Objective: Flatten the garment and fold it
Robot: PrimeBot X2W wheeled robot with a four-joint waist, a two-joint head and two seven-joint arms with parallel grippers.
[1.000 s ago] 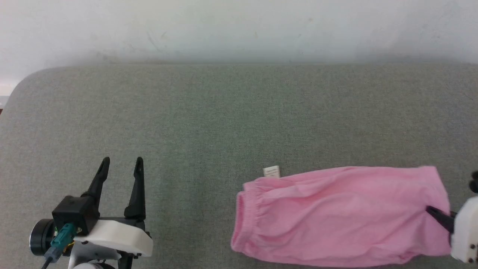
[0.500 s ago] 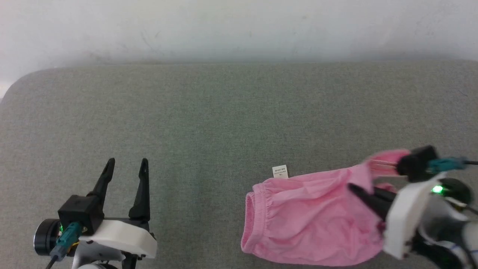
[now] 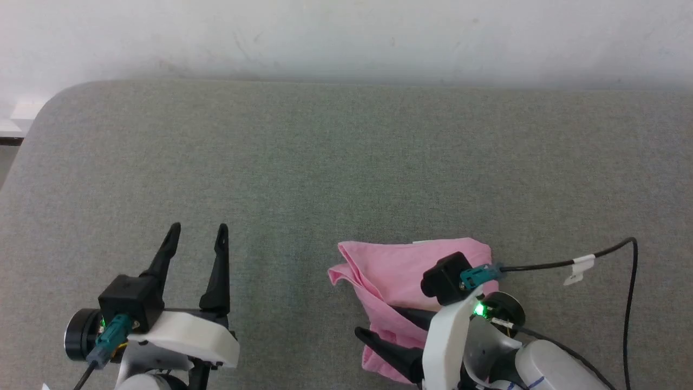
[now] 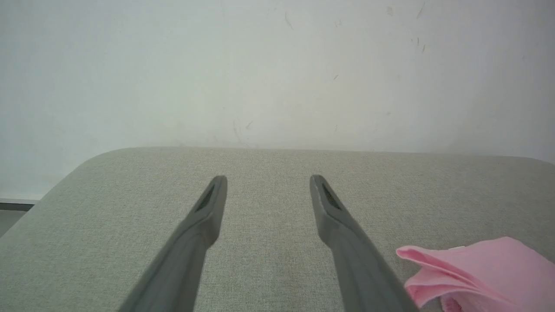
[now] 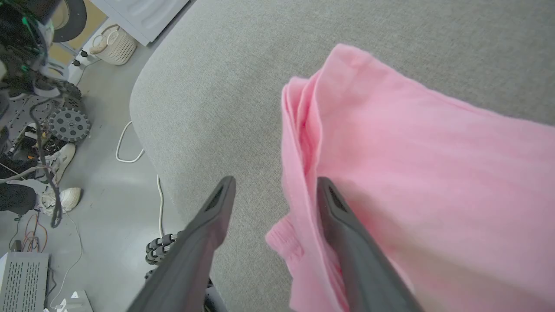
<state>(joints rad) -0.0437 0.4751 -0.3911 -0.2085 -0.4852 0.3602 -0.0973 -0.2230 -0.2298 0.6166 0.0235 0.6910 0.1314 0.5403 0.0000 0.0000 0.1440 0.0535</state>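
Pink shorts [image 3: 398, 265] lie folded over on the bench [image 3: 325, 162]; right gripper [image 3: 377, 320] and left gripper [image 3: 197, 230], fingers apart, hold nothing; tidying probably remains.

- The worktop [image 3: 346, 162] is a broad pad covered in grey-green woven cloth, with rounded corners.
- A plain white wall [image 3: 346, 38], lightly scuffed, rises behind the worktop's far edge.
- A glossy grey floor [image 5: 108, 203] lies below the worktop's rounded corner.
- Near the worktop on that floor are a white cable [image 5: 118, 147], a pale basket [image 5: 113, 43] and white shoes [image 5: 65, 198].
- Soft, even light falls across the worktop.
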